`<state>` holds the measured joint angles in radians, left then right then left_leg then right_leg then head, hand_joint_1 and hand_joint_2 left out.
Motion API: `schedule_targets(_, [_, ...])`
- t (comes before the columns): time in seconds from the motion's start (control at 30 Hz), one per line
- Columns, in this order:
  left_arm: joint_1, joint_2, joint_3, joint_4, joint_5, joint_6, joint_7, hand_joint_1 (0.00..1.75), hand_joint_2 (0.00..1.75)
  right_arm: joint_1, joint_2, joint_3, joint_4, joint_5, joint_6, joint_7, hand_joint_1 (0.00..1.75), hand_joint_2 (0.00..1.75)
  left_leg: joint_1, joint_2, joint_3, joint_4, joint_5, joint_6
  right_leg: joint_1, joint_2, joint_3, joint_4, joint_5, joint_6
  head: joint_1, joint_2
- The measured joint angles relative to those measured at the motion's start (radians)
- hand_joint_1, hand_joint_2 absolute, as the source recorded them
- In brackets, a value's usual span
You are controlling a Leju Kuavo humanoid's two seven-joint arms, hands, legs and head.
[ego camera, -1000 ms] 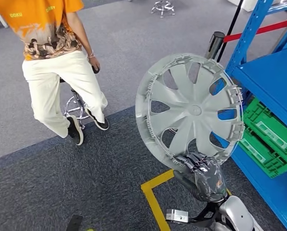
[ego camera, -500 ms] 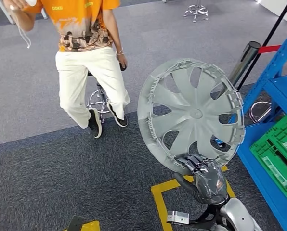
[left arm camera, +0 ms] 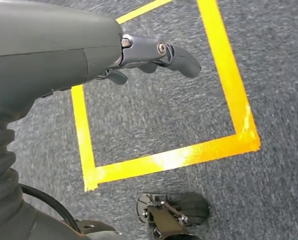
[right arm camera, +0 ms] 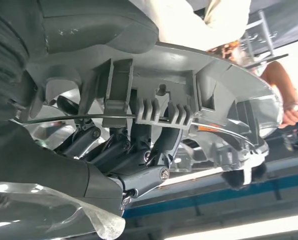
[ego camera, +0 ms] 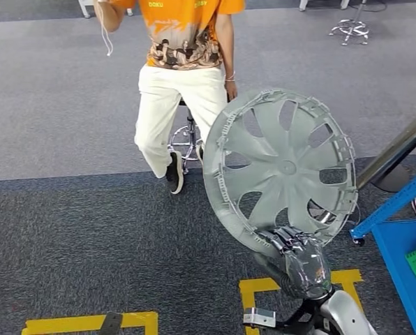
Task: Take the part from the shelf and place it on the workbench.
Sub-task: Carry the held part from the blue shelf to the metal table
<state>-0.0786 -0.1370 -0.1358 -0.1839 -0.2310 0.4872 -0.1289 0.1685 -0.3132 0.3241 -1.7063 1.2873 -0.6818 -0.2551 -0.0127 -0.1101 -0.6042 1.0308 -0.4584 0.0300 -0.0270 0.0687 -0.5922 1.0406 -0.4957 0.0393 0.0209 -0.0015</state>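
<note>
The hubcap (ego camera: pixel 280 169) is held upright above the carpet by its lower rim, clamped in the right hand (ego camera: pixel 299 259); the left hand (left arm camera: pixel 155 55) hangs with fingers loosely apart, nothing held. A slip could be caused by so narrow a hold, or the seated person (ego camera: pixel 182 77) struck. The workbench is out of sight.

1. The wheel cover (ego camera: pixel 282 167) looked like matt silver-grey moulded plastic, with ribbed clips along its rim.
2. The right hand (ego camera: pixel 299 262) wore a glossy, crinkled clear film.
3. The floor (ego camera: pixel 90 237) was rough grey carpet, marked with smooth yellow tape (left arm camera: pixel 170 159).
4. The stool (ego camera: pixel 186 139) base was shiny chrome metal.
</note>
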Motion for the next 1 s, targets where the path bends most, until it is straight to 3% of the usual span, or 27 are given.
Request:
schedule_targets(0.07, [0.003,0.0,0.0,0.0,0.0,0.0,0.0,0.0,1.75,0.0,0.0,0.0,0.0,0.0,0.0,-0.001,1.75,1.75,0.004,-0.021,-0.005,0.0,0.002,-0.011,0.002,-0.007,0.009,-0.006,-0.004,-0.007,0.0,0.0])
schedule_targets(0.1, [0.005,0.001,0.0,0.0,0.0,0.001,0.0,0.0,1.75,-0.001,0.0,0.0,0.0,0.0,0.0,0.0,1.75,1.75,0.005,-0.018,-0.006,0.002,0.0,-0.015,0.002,-0.018,0.013,-0.01,-0.003,-0.013,0.0,0.0])
schedule_targets(0.17, [0.005,0.002,0.0,0.0,-0.001,0.001,0.0,0.0,1.75,-0.002,0.0,-0.001,-0.001,-0.001,0.0,0.001,1.75,1.75,0.003,0.025,-0.025,0.046,-0.028,-0.026,0.001,-0.044,0.022,-0.017,-0.003,-0.024,-0.006,0.0])
schedule_targets(0.23, [0.002,0.002,0.0,0.0,-0.001,0.001,0.0,0.0,1.75,0.0,0.0,-0.004,-0.002,-0.001,0.0,0.002,1.75,1.75,0.006,0.082,-0.081,0.167,-0.089,-0.035,0.004,-0.072,0.03,-0.019,-0.008,-0.033,-0.012,0.0])
schedule_targets(0.3, [0.002,0.002,0.0,0.0,-0.001,0.001,0.0,0.0,1.75,0.001,0.0,-0.006,-0.002,0.0,0.0,0.001,1.75,1.75,0.012,0.098,-0.135,0.275,-0.124,-0.041,0.007,-0.098,0.035,-0.019,-0.014,-0.036,-0.012,0.0])
schedule_targets(0.33, [0.003,0.002,0.0,0.0,-0.001,0.001,0.0,0.0,1.75,0.001,0.0,-0.006,-0.002,0.0,0.0,0.001,1.75,1.75,0.013,0.101,-0.14,0.283,-0.114,-0.041,0.007,-0.11,0.038,-0.019,-0.017,-0.036,-0.012,0.0])
schedule_targets(0.4, [0.005,0.002,0.0,0.0,-0.001,0.001,0.0,0.0,1.75,0.001,0.0,-0.007,-0.002,-0.001,0.0,0.001,1.75,1.75,0.013,0.114,-0.093,0.185,-0.047,-0.038,0.008,-0.133,0.049,-0.019,-0.024,-0.033,-0.012,0.0])
schedule_targets(0.47, [0.003,0.002,0.0,0.0,-0.001,0.001,0.0,0.0,1.75,0.001,0.0,-0.007,-0.002,-0.001,0.0,0.001,1.75,1.75,0.002,0.159,-0.028,0.054,0.001,-0.026,0.01,-0.155,0.059,-0.019,-0.033,-0.027,-0.012,0.0])
schedule_targets(0.53, [0.001,0.003,0.0,0.0,-0.002,0.001,0.0,0.0,1.75,0.0,0.0,-0.007,-0.003,-0.001,0.0,0.0,1.75,1.75,-0.011,0.187,-0.007,0.006,0.004,-0.015,0.013,-0.175,0.063,-0.021,-0.039,-0.017,-0.01,0.0])
schedule_targets(0.6, [0.002,0.004,0.0,0.0,-0.002,0.001,0.0,0.0,1.75,-0.002,0.0,-0.006,-0.003,-0.003,0.0,-0.001,1.75,1.75,-0.014,0.169,-0.008,0.0,0.005,-0.005,0.013,-0.195,0.069,-0.024,-0.044,-0.006,-0.009,0.0])
schedule_targets(0.63, [0.003,0.005,0.0,0.0,-0.002,0.002,0.0,0.0,1.75,-0.003,0.0,-0.007,-0.004,-0.005,0.0,-0.001,1.75,1.75,-0.012,0.157,-0.006,-0.006,0.006,0.001,0.012,-0.186,0.069,-0.021,-0.051,0.0,-0.006,0.0])
schedule_targets(0.7, [0.001,0.005,0.0,0.0,-0.001,0.003,0.0,0.0,1.75,-0.002,0.0,-0.008,-0.005,-0.009,-0.001,-0.001,1.75,1.75,-0.005,0.133,0.0,-0.016,0.011,0.012,0.008,-0.132,0.041,0.038,-0.086,0.007,-0.001,0.0])
schedule_targets(0.73, [-0.001,0.005,0.0,0.0,-0.002,0.003,0.001,0.0,1.75,-0.001,0.0,-0.009,-0.005,-0.009,-0.001,-0.001,1.75,1.75,-0.003,0.121,0.0,-0.017,0.012,0.016,0.006,-0.099,0.012,0.094,-0.111,0.009,0.003,0.0])
schedule_targets(0.77, [-0.002,0.004,0.0,0.0,-0.002,0.003,0.001,0.0,1.75,0.002,0.0,-0.009,-0.005,-0.01,-0.001,-0.002,1.75,1.75,-0.003,0.109,0.0,-0.017,0.012,0.018,0.006,-0.081,-0.028,0.165,-0.137,0.01,0.005,0.0])
schedule_targets(0.8, [-0.002,0.003,0.0,0.0,-0.002,0.003,0.001,0.0,1.75,0.004,0.0,-0.009,-0.005,-0.01,-0.001,-0.003,1.75,1.75,-0.003,0.095,0.001,-0.016,0.011,0.019,0.006,-0.073,-0.065,0.224,-0.152,0.011,0.006,0.0])
schedule_targets(0.83, [-0.002,0.002,0.0,0.0,-0.002,0.003,0.001,0.0,1.75,0.006,0.0,-0.009,-0.005,-0.01,-0.001,-0.005,1.75,1.75,-0.002,0.081,0.002,-0.016,0.011,0.02,0.006,-0.071,-0.091,0.255,-0.148,0.013,0.007,0.0])
schedule_targets(0.87, [-0.001,0.003,0.0,0.0,-0.002,0.003,0.001,0.0,1.75,0.008,0.0,-0.009,-0.005,-0.01,-0.001,-0.006,1.75,1.75,-0.002,0.065,0.004,-0.014,0.01,0.019,0.006,-0.069,-0.1,0.25,-0.125,0.014,0.007,0.0])
schedule_targets(0.9, [-0.001,0.003,0.0,0.0,-0.002,0.003,0.001,0.0,1.75,0.008,0.0,-0.009,-0.005,-0.011,-0.001,-0.006,1.75,1.75,-0.001,0.05,0.006,-0.013,0.008,0.018,0.005,-0.065,-0.087,0.203,-0.085,0.014,0.007,0.0])
schedule_targets(0.97, [-0.001,0.002,0.0,0.0,-0.002,0.003,0.001,0.0,1.75,0.008,0.0,-0.011,-0.005,-0.011,-0.001,-0.007,1.75,1.75,0.001,0.022,0.007,-0.006,0.002,0.01,-0.001,-0.027,-0.035,0.07,-0.015,0.014,0.008,0.0])
schedule_targets(1.0, [-0.002,0.002,0.0,0.0,-0.002,0.003,0.001,0.0,1.75,0.008,0.0,-0.013,-0.006,-0.011,-0.001,-0.007,1.75,1.75,0.001,0.01,0.004,-0.001,0.0,0.005,-0.004,-0.006,-0.014,0.024,0.0,0.013,0.008,0.0])
